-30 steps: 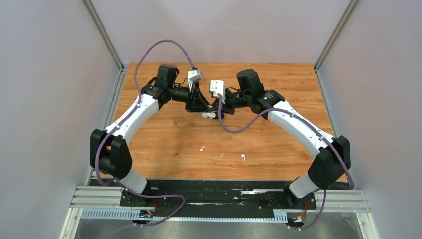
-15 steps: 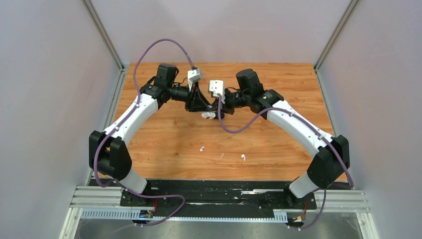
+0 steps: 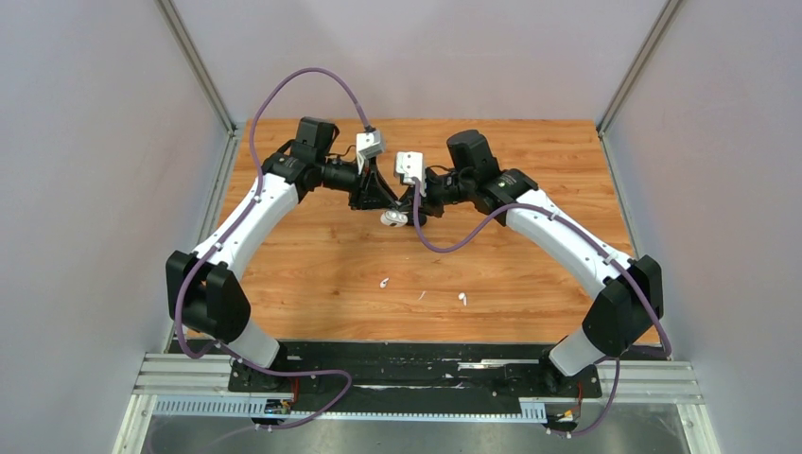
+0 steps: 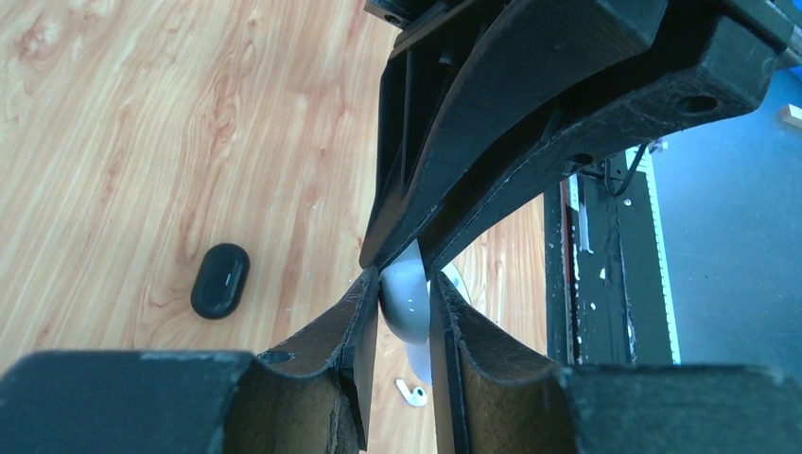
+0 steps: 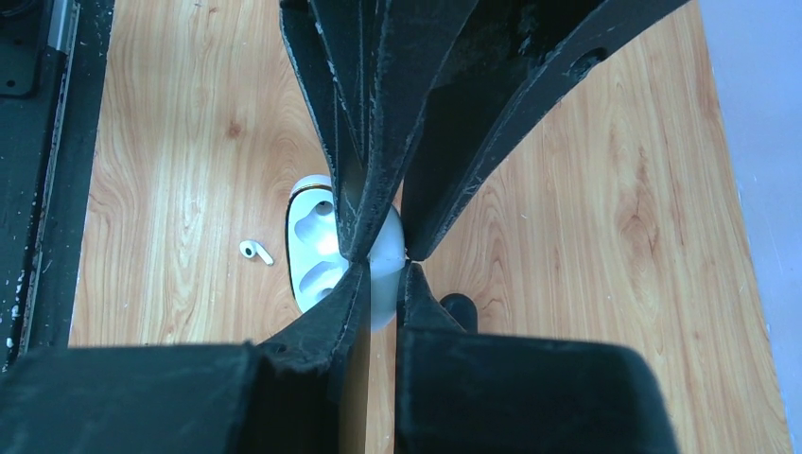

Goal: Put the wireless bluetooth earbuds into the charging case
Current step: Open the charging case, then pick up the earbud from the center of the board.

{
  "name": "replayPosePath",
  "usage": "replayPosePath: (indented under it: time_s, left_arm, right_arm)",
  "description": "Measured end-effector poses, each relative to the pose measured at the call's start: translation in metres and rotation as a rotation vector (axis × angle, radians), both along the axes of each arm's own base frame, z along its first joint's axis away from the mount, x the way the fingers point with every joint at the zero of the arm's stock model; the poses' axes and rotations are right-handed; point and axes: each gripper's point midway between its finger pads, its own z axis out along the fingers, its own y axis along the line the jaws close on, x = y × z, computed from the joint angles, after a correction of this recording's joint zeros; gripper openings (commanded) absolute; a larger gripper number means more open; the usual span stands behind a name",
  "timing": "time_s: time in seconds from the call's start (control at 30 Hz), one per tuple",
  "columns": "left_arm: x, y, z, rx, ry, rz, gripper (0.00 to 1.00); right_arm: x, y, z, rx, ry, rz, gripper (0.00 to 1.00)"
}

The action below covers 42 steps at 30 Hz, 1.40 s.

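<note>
The left gripper (image 4: 405,305) pinches the open charging case (image 5: 317,248) while the right gripper (image 5: 378,274), pressed together, nips its edge, so hold the body firmly, I think, because the earbuds (image 3: 384,282) lie well in front of both grippers.

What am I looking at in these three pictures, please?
Two robot arms stand bolted at the near edge of a wooden table. The wide picture comes from a fixed camera above and behind them; each close-up comes from a camera on one wrist, looking past that arm's own fingers. The left hand and the right hand both pinch a small white charging case, which is open. Two tiny white earbuds lie loose on the table, not yet in it. A small black oval piece lies there too.
</note>
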Motion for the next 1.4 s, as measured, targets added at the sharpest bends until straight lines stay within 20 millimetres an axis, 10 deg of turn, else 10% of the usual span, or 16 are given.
replayPosePath:
  time_s: [0.43, 0.6, 0.87, 1.27, 1.4]
  left_arm:
    - [0.0, 0.004, -0.006, 0.036, -0.03, -0.006, 0.0]
    - [0.002, 0.004, -0.008, 0.046, -0.034, -0.001, 0.0]
    - [0.006, 0.005, -0.003, 0.049, -0.073, 0.024, 0.0]
    - [0.009, 0.025, 0.029, 0.017, -0.343, 0.223, 0.0]
    - [0.002, 0.028, 0.039, -0.014, -0.51, 0.292, 0.0]
  right_arm:
    - [-0.001, 0.001, -0.004, -0.007, 0.025, -0.004, 0.04]
    - [-0.001, 0.002, -0.005, -0.009, 0.035, -0.009, 0.36]
    - [0.014, -0.002, 0.012, -0.009, -0.018, -0.081, 0.5]
    - [0.018, -0.059, 0.091, 0.093, -0.149, -0.291, 0.46]
    - [0.012, -0.087, 0.066, 0.105, -0.037, -0.371, 0.42]
